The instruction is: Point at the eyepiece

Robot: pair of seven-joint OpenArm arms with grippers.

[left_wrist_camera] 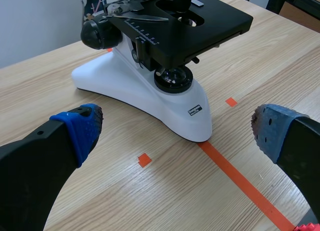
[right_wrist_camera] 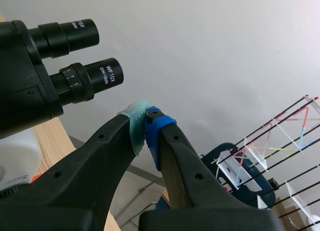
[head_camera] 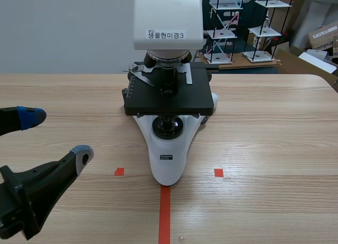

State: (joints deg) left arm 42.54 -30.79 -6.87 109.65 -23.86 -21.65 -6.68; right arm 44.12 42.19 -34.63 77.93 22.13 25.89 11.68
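1. white microscope (head_camera: 168, 165) with black stage (head_camera: 169, 101) stands mid worktop (head_camera: 274, 149), its foot on the orange tape line
2. eyepiece (right_wrist_camera: 102, 76): black, marked WF10X, sticks out of the microscope's black head; second eyepiece (right_wrist_camera: 75, 35) sits alongside it
3. right gripper (right_wrist_camera: 146, 122): closed, pads pressed together with nothing between them, up at the microscope's head; its tip is just beside the WF10X eyepiece, under its rim, with a small gap and no contact
4. left gripper (head_camera: 57, 135): spread wide, empty, low over the worktop on the robot's left of the microscope's base and apart from it; in the left wrist view the base lies ahead of the fingers
5. behind the microscope, past the worktop: rod-and-plate models (head_camera: 264, 27)
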